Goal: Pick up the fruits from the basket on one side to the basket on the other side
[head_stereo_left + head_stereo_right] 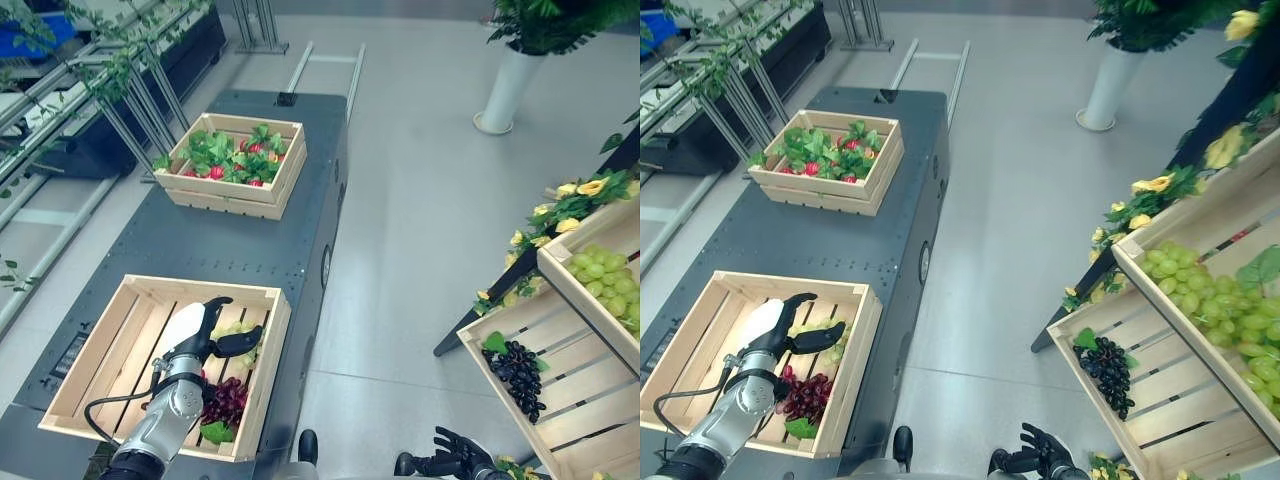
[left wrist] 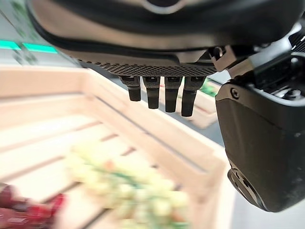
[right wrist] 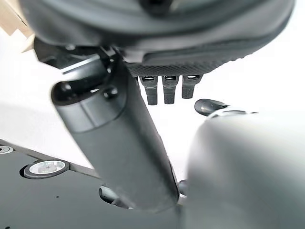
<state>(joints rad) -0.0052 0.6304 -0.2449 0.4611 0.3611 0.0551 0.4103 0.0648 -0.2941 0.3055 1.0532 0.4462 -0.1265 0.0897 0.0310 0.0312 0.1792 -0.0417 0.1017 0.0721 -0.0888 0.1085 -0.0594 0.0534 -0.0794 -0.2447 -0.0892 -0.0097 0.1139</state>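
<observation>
Your left hand (image 1: 205,335) has its fingers (image 2: 162,93) spread and empty, poised above the pale green grape bunch (image 2: 128,183) in the near slatted wooden crate (image 1: 262,298) on the dark tabletop (image 1: 240,245). Lower straight down, curl round the bunch's middle, and avoid the dark red grape bunch (image 1: 225,400) beside it. Your right hand (image 1: 455,455) hangs relaxed, holding nothing, right of the crate.

Green grapes (image 1: 238,338), red grapes (image 1: 226,400) lying in near wooden crate (image 1: 95,345).
</observation>
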